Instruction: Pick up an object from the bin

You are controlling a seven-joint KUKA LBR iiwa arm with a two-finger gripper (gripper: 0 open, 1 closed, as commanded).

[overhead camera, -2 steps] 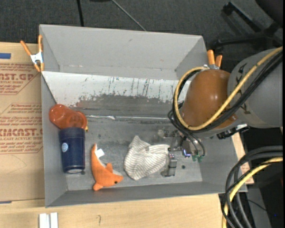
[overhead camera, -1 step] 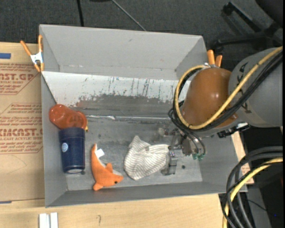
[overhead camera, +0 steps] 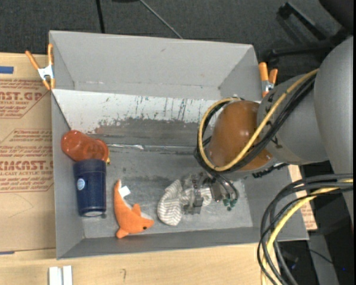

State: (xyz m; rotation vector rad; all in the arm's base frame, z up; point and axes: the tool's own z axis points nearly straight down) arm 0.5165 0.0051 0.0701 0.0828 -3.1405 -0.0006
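Camera view: grey metal bin [overhead camera: 154, 64], its floor and far sloped wall scuffed with dark streaks and scratches. The bin sits on a pale wood table [overhead camera: 184, 266], with dark grey floor [overhead camera: 225, 10] beyond the far rim.

The arm enters from the right, orange cover [overhead camera: 237, 132] on the wrist, looped round with black and yellow cables [overhead camera: 209, 123]. The tool [overhead camera: 203, 198] is low over the bin floor near the near-right corner, right up against a white-grey knitted bundle [overhead camera: 171, 205]. Open or closed, and whether it has hold of anything: cannot tell.

An orange dolphin toy [overhead camera: 129, 214] lies by the near wall, left of the bundle. A dark blue can [overhead camera: 91, 187] lies along the left wall, a red-orange lump [overhead camera: 80, 146] touching its far end.
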